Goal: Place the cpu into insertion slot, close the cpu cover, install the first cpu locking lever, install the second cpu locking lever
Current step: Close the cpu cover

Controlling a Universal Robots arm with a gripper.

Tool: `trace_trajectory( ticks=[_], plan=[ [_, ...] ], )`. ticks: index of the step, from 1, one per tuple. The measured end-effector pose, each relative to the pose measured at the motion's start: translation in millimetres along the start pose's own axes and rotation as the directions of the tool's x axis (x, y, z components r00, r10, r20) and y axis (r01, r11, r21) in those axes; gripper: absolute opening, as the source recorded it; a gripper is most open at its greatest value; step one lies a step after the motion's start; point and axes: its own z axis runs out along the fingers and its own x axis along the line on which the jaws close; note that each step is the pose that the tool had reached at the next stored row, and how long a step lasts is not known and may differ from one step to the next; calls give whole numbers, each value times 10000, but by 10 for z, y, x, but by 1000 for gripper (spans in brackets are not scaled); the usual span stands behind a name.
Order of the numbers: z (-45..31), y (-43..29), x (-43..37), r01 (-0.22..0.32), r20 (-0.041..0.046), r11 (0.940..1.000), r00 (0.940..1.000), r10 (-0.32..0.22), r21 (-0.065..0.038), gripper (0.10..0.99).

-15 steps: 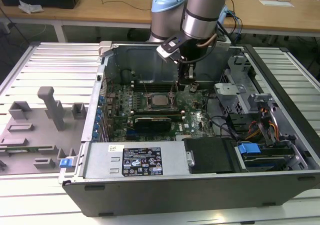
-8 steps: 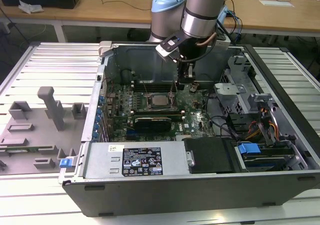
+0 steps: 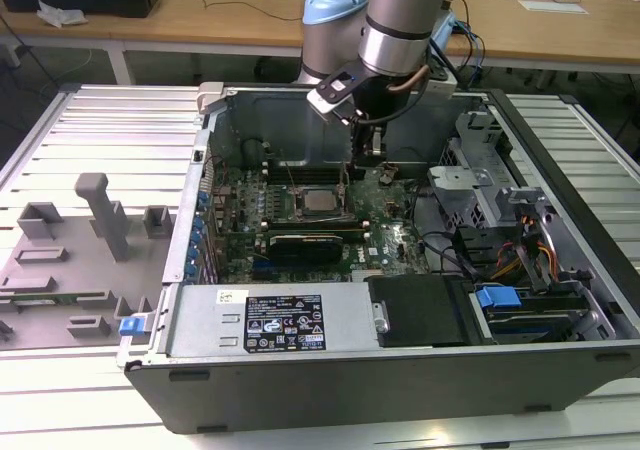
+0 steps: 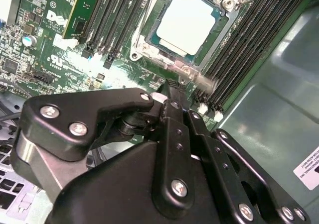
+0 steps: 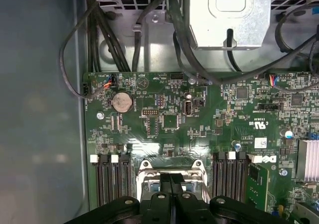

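The cpu (image 4: 187,22) lies flat inside the insertion slot (image 4: 141,51), pale face up, with the silver cpu cover (image 5: 149,170) framing it, though I cannot tell whether that frame is fully down. The pincer (image 4: 172,90) hangs just beside the slot's edge, its fingers pressed together with nothing between them. This is likely so the narrow joined tip can push on the thin metal at the slot rather than grip anything.
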Motion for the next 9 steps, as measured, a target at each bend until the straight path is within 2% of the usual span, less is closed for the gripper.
trace_trajectory(
  ticks=[5, 6, 7, 9],
  plan=[
    [3, -37, 0, 0, 2, 10000, 10000, 0, -14, 106],
    [6, -66, -1, -1, 1, 10000, 10000, 1, -48, 106],
    [11, -113, -1, 0, 2, 9999, 10000, 0, -122, 106],
    [18, -162, -2, -4, 26, 9997, 10000, 5, -235, 106]
  ],
)
